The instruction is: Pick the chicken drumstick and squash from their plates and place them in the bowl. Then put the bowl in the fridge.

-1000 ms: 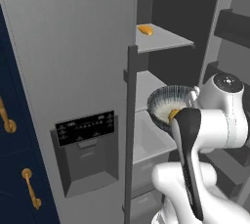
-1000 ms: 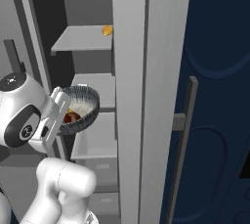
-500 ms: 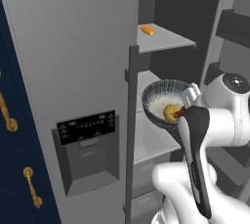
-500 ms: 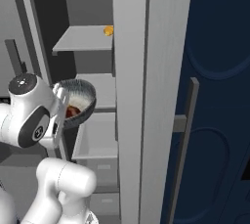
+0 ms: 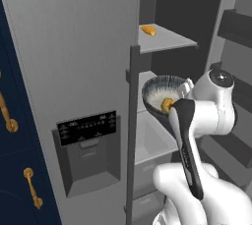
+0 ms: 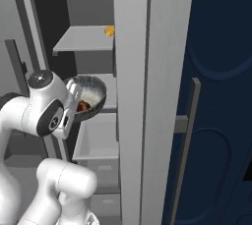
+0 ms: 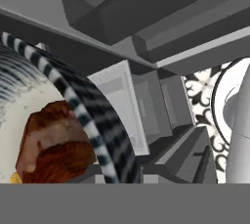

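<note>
You've got the bowl (image 5: pixel 165 98) up in the air inside the open fridge (image 5: pixel 74 62), carried by the gripper (image 5: pixel 186 90), which is clamped shut on the bowl's rim at the arm side. In the left base view the bowl sits at about 3 o'clock from the fridge door edge, just right of the dark vertical handle bar (image 5: pixel 133 130), its mouth tipped toward the camera so you see the pale speckled inside. The squash (image 5: pixel 167 104) shows as a yellow-orange lump at roughly 5 o'clock inside the bowl, close against the arm. In the right base view the bowl (image 6: pixel 91 97) hangs just left of the tall grey door panel (image 6: pixel 130 96), and the chicken drumstick (image 6: pixel 82 106) shows reddish-brown at about 7 o'clock inside it. In the hand view the ribbed rim of the bowl (image 7: pixel 93 125) curves across the left half, with the drumstick (image 7: pixel 56 147) lying on the pale inside at lower left and a sliver of yellow at its 7 o'clock edge. The bowl is level with the gap between the upper shelf (image 5: pixel 167 40) and the pale drawer (image 5: pixel 152 140) below it; you can't tell from these views whether it touches any shelf. A small orange food piece (image 5: pixel 148 30) lies on the upper shelf, at 12 o'clock from the bowl and well apart. Navy cabinets with gold handles (image 5: pixel 33 194) stand left of the fridge.
</note>
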Tool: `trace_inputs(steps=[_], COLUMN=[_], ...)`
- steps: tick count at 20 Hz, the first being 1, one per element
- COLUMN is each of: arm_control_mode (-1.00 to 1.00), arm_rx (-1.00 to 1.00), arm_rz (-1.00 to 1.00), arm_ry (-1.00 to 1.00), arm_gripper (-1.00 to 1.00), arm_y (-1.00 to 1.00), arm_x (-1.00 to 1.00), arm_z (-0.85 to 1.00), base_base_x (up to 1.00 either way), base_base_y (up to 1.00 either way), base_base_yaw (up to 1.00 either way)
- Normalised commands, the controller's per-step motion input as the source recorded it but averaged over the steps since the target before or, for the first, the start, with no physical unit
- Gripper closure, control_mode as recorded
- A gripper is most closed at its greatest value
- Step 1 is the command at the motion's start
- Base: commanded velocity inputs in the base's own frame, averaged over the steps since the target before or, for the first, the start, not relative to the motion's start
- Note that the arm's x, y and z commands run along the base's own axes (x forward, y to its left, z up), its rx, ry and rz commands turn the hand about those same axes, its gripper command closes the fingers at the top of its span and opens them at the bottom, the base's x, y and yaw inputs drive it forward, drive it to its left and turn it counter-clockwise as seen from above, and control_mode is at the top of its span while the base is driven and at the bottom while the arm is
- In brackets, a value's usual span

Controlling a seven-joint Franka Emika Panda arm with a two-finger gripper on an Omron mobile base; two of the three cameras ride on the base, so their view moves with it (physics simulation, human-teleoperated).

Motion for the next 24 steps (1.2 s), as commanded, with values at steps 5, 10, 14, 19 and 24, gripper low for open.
trace_inputs(steps=[5, 10, 14, 19, 24], arm_control_mode=[-1.0, -1.0, -1.0, -1.0, -1.0], arm_rx=[0.17, 0.03, 0.02, 0.02, 0.0], arm_rz=[-0.02, 0.01, 0.0, -0.01, 0.0], arm_ry=[0.0, 0.0, 0.0, 0.0, 0.01], arm_gripper=[1.0, 1.0, 1.0, 1.0, 1.0], arm_y=[0.0, 0.0, -0.13, -0.16, 0.0], arm_x=[0.62, 0.87, 0.59, 0.46, 0.45], arm_z=[-0.23, -0.27, -0.41, -0.02, -0.05], base_base_x=[0.0, 0.0, 0.0, 0.0, 0.0], base_base_y=[0.0, 0.0, 0.0, 0.0, 0.0], base_base_yaw=[0.0, 0.0, 0.0, 0.0, 0.0])
